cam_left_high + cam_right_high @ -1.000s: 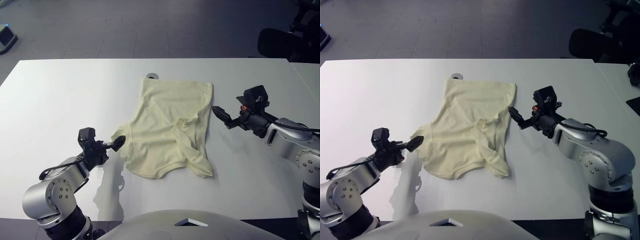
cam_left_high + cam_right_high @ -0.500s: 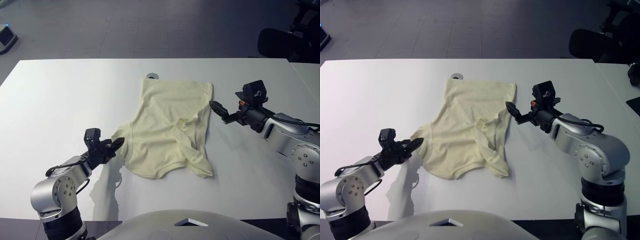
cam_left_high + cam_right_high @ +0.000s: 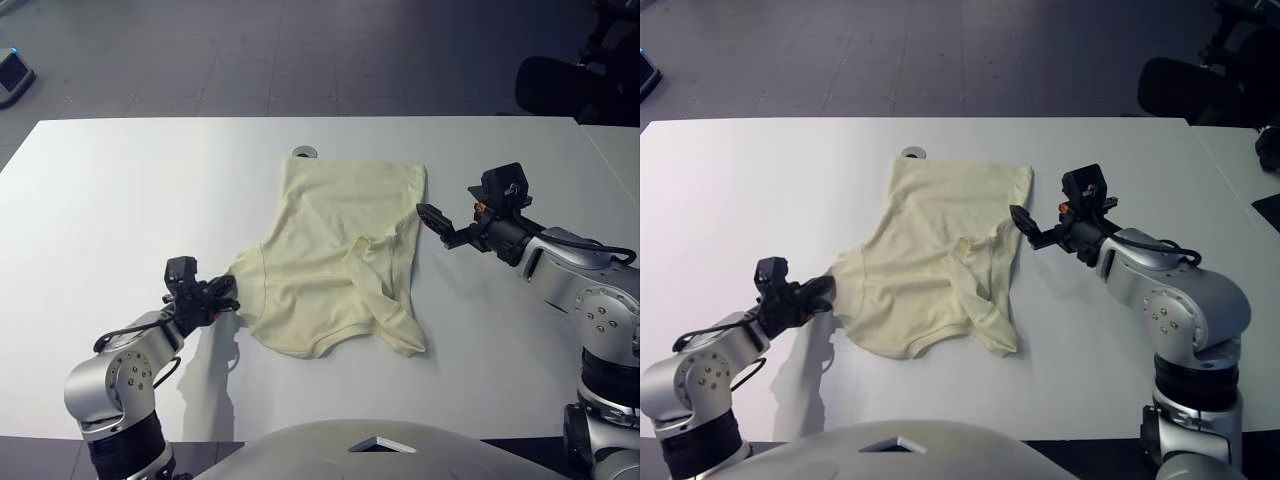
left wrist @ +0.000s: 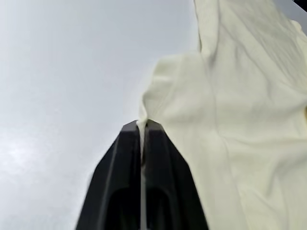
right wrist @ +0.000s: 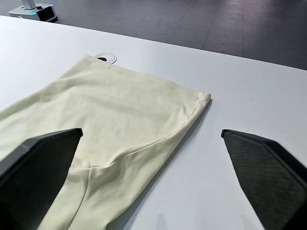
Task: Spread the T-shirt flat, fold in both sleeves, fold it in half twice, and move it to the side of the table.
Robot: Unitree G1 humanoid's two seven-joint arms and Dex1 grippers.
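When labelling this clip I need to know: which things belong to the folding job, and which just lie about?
Job: T-shirt; left gripper, shut on its edge; right gripper, open beside it; table.
Lying about: round grommet; dark chair behind.

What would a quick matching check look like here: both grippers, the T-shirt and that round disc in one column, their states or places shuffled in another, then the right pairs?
Things:
1. left gripper
2. right gripper
3. T-shirt
4. round disc

States or places:
A. open, at the garment's right edge, holding nothing
B. lying just past the garment's far hem
C. shut on a corner of the cloth
D. rumpled, not yet spread flat

Pairs: 1-C, 2-A, 3-D, 4-B
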